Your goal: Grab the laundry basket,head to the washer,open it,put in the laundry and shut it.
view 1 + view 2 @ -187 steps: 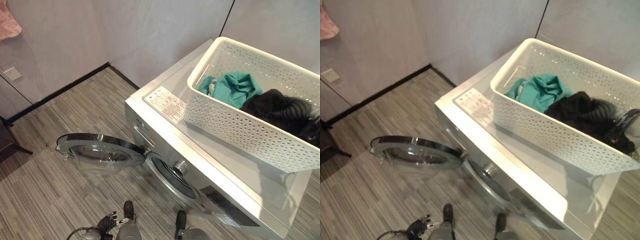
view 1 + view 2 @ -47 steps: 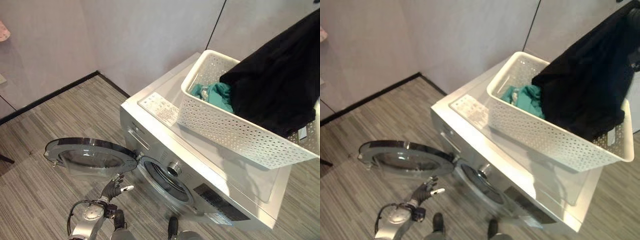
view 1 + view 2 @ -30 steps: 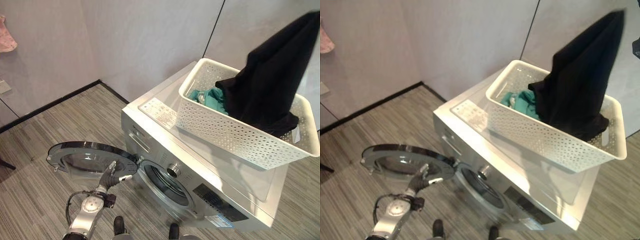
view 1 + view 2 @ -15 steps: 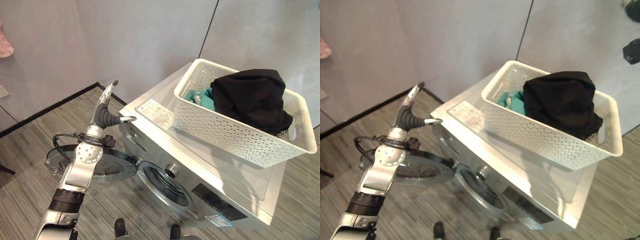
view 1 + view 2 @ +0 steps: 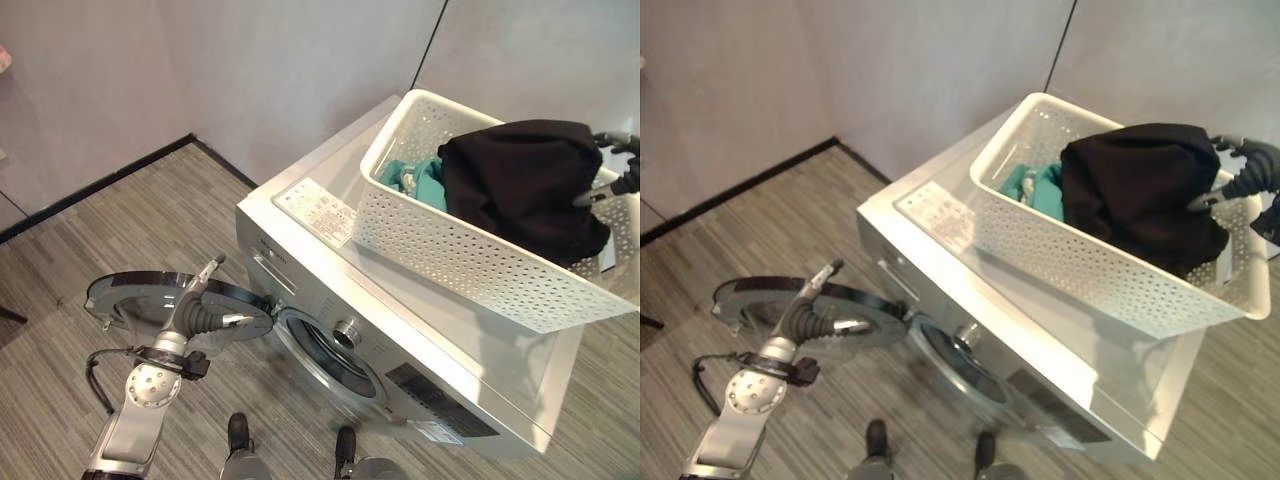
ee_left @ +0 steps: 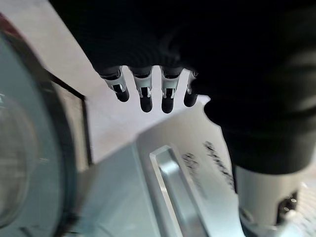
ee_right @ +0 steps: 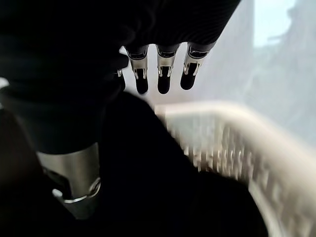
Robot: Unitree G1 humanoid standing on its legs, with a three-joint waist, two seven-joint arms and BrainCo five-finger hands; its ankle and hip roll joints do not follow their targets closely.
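While the washer door (image 5: 180,305) hung swung wide, the left hand (image 5: 205,315) hovered low in front of it with its fingers (image 6: 143,91) relaxed and straight, grasping nothing; past their tips lay the washer (image 5: 400,340) front panel with its drawer handle (image 6: 173,192). Beyond those fingers, the drum opening (image 5: 330,360) stood clear and unloaded. Farther off, on the washer's top, sat the laundry basket (image 5: 470,260), and the right hand (image 5: 1250,175) hung at its far end, fingers (image 7: 159,74) extended and released just above the black garment (image 5: 520,185), the thumb close beside the cloth but not pinching it as far as could be seen.

The step in hand looked to be lifting laundry out for loading. To do it well, the right fingers ought to sink into the bulk of the black cloth and close on a thick fold, not a loose edge, so nothing trails over the basket rim; the left hand should keep off the door so the opening stays free.

Counted: one washer, one open door, one basket, two pieces of laundry, the black one heaped on top and one teal garment (image 5: 425,180) beyond it at the basket's far corner from the right fingers
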